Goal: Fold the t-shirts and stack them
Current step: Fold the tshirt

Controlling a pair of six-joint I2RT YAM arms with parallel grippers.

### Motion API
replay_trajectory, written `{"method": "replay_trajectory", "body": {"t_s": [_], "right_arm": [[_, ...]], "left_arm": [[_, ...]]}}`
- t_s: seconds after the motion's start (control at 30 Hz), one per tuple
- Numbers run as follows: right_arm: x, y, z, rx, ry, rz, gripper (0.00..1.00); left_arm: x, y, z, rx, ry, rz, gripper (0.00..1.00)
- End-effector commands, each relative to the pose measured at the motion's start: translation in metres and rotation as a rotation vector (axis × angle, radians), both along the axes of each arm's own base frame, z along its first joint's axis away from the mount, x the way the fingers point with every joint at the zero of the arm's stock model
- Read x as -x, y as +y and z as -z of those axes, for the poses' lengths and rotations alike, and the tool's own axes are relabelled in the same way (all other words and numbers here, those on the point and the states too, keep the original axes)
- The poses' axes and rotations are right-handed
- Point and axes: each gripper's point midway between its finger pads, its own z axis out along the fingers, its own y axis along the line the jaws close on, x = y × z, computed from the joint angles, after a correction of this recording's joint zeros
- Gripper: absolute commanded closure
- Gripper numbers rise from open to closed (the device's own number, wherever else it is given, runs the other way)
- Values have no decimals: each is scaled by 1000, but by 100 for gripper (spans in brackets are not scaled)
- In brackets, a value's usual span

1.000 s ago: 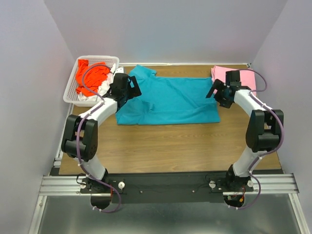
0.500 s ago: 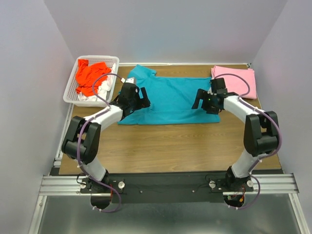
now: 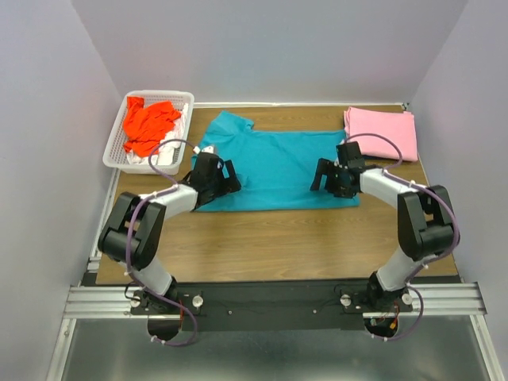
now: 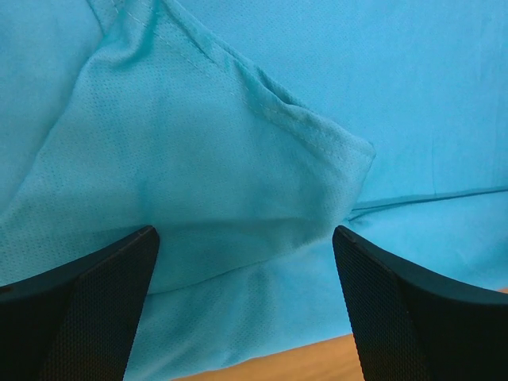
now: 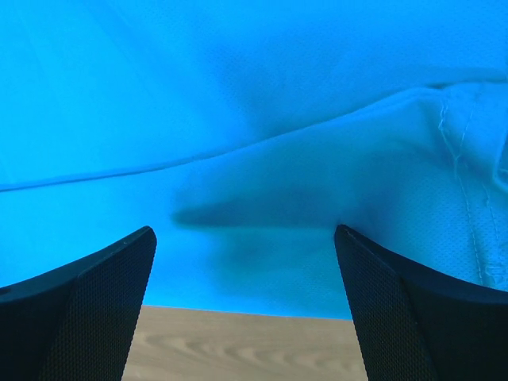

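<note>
A teal t-shirt (image 3: 278, 163) lies spread flat in the middle of the wooden table. My left gripper (image 3: 228, 176) presses open on its left side, on a folded-over sleeve flap (image 4: 198, 159), with nothing between the fingers. The left wrist view puts this gripper (image 4: 244, 232) just inside the shirt's near hem. My right gripper (image 3: 324, 175) stands open over the shirt's right side near the hem, its jaws (image 5: 244, 230) wide above a wrinkled fold of the teal cloth (image 5: 238, 119). A folded pink t-shirt (image 3: 382, 131) rests at the back right. An orange-red t-shirt (image 3: 147, 123) and a white one (image 3: 147, 159) lie crumpled in the basket.
A white lattice basket (image 3: 113, 147) stands at the back left corner. Bare wood (image 3: 278, 246) runs from the shirt's near hem to the arm bases. Walls close in the back and both sides.
Both grippers have moved nearer and inward over the teal shirt, from its far corners toward its near hem. The shirt's near edge now lies slightly closer to me.
</note>
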Motion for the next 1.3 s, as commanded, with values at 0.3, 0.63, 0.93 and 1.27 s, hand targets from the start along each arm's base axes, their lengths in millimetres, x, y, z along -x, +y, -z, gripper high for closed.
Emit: {"method": "replay_trajectory", "body": {"t_s": [0.3,0.63,0.93,1.27], "right_arm": [[140,-4,19,-71,171,13,0],[122,-6,-39,-95,4,62,0],[100,-12,-33,-37,32,116,0],[83,-39,-15,96,61,167,0]], "left_arm": [[151,10,36,51,306,-71,2],[139,36,-23,-14,136,-219,2],[84,8,-59,-21,4,-136,2],[13,15,-86,-73,-93,-156,2]]}}
